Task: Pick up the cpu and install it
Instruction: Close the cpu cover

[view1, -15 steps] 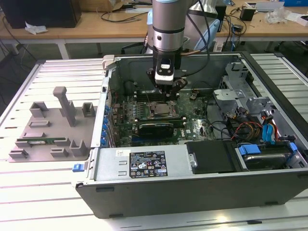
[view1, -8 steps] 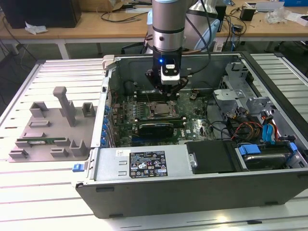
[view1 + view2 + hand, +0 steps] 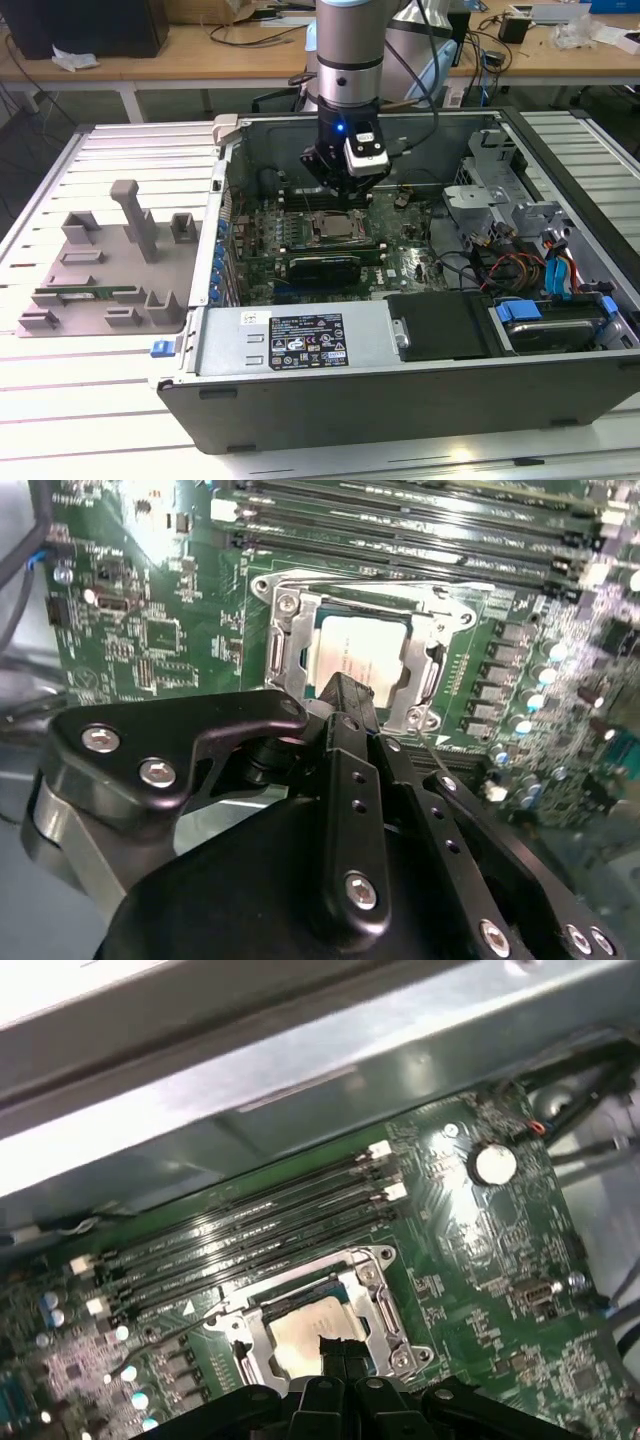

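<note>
The fingers are drawn close together with no gap showing between them, and nothing is gripped between them as far as both wrist views tell. The gripper points down with its tips just over the near edge of the cpu, which lies flat inside the metal socket frame on the motherboard, beside the memory slots. In the exterior view the gripper hangs inside the open computer case, directly above the cpu. I judge the work to be at the install step, with the chip apparently seated. With the tips so near the chip and frame, any move here calls for a straight vertical path, without sideways drag.
</note>
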Motion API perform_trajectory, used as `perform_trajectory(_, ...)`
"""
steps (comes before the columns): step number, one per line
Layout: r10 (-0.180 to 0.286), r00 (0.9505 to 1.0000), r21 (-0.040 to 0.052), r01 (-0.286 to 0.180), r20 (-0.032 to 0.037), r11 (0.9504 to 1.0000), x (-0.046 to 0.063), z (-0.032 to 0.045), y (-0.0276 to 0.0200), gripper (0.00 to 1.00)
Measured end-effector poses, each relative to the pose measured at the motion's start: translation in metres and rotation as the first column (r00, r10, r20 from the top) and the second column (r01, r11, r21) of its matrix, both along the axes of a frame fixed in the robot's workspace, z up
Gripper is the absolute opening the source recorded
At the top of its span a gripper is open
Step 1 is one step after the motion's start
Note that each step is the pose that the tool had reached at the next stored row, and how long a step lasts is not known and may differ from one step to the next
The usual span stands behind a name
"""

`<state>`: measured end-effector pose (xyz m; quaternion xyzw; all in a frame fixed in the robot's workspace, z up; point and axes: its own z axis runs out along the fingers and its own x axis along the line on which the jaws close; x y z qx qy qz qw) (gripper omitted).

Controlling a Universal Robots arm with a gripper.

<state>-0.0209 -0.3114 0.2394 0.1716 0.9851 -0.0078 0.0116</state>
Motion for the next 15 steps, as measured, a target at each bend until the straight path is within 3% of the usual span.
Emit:
perform_trajectory(4, 0.079, 0.9969, -0.0001, -0.079, 0.0001, 0.9969, 0.0000, 0.0000, 0.0000, 0.11)
perform_trajectory(7, 0.144, 0.9896, 0.0000, -0.144, 0.0000, 0.9896, 0.0000, -0.0002, 0.0000, 0.11)
perform_trajectory(9, 0.187, 0.9824, -0.0001, -0.187, 0.0000, 0.9824, 0.0000, -0.0006, -0.0001, 0.11)
perform_trajectory(11, 0.250, 0.9682, -0.0003, -0.250, -0.0007, 0.9682, 0.0000, -0.0020, 0.0000, 0.11)
perform_trajectory(15, 0.312, 0.9500, -0.0006, -0.312, -0.0025, 0.9500, -0.0009, -0.0044, 0.0000, 0.11)
